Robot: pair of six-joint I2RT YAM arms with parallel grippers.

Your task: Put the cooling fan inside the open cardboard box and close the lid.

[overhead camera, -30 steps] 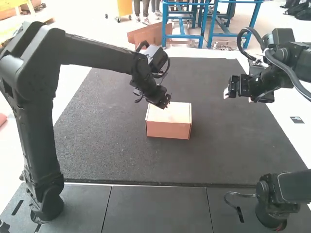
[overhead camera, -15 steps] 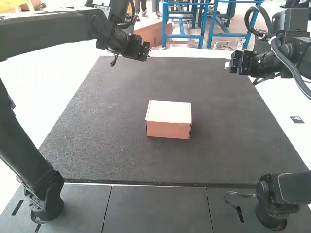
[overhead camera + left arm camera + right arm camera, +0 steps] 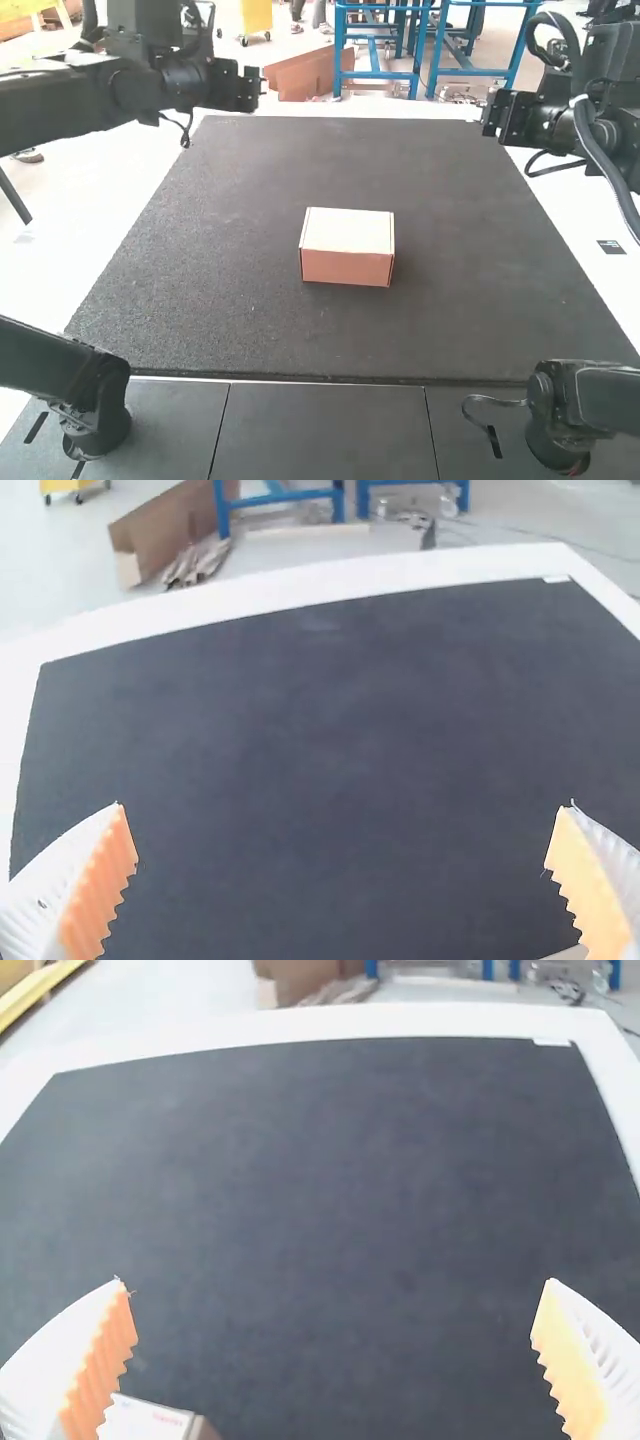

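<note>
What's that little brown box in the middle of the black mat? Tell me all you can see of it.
The cardboard box is small, rectangular and light brown, its top paler than its front. The lid is shut flat, so nothing inside shows. It sits upright near the middle of the black mat, touched by nothing else.
</note>
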